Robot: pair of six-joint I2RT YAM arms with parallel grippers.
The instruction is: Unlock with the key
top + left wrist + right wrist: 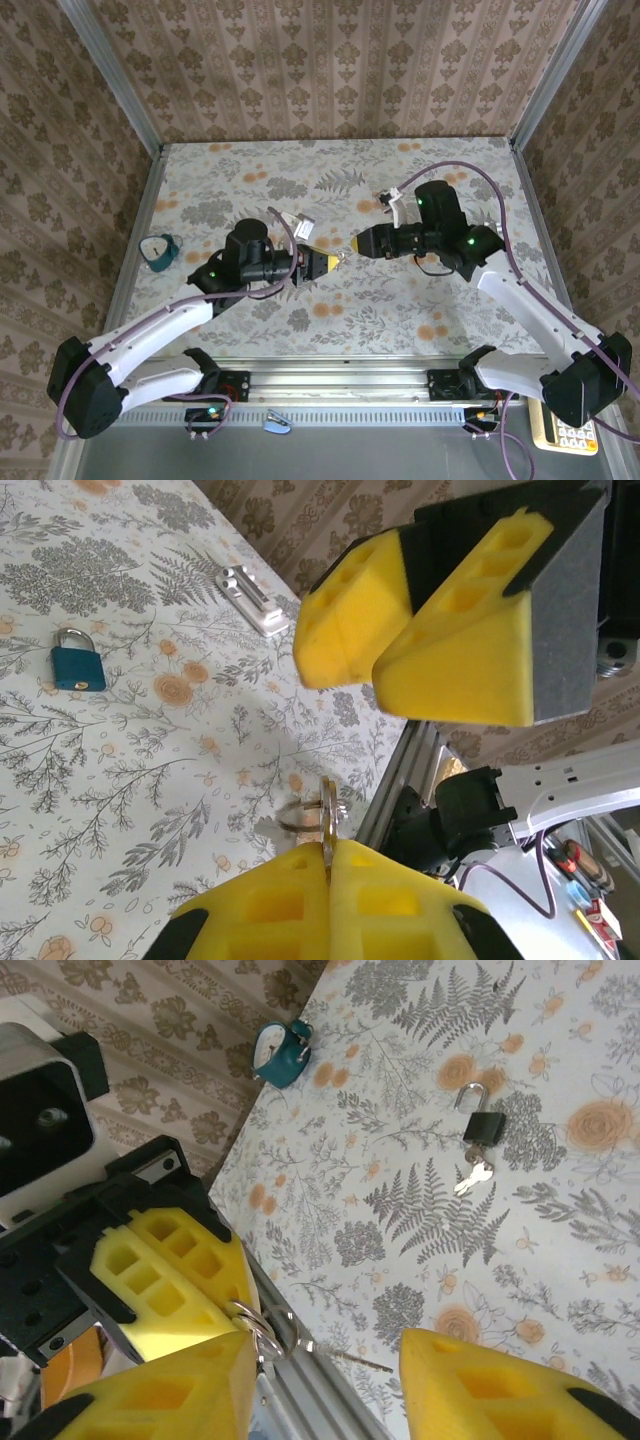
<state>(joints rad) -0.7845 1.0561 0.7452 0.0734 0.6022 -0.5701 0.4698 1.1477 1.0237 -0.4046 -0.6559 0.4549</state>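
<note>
My left gripper (322, 263) is shut on a brass key (327, 815), pinched edge-on between its yellow pads, with a key ring hanging beside it. The key's ring and thin blade (365, 1362) stick out from the left gripper's fingers (170, 1280), just beside one pad of my right gripper (330, 1390). That right gripper (358, 244) faces the left one tip to tip at mid-table, open and holding nothing. A blue padlock (77, 668) lies flat on the cloth. The right wrist view has a dark padlock (483, 1125) with a silver key (475, 1175) at its base.
A white ridged block (303, 225) lies near the table's right edge. A teal object (160, 250) rests at the table's left edge. Metal rails and patterned walls enclose the floral tabletop (400, 300). The aluminium base rail (340, 380) runs along the near edge.
</note>
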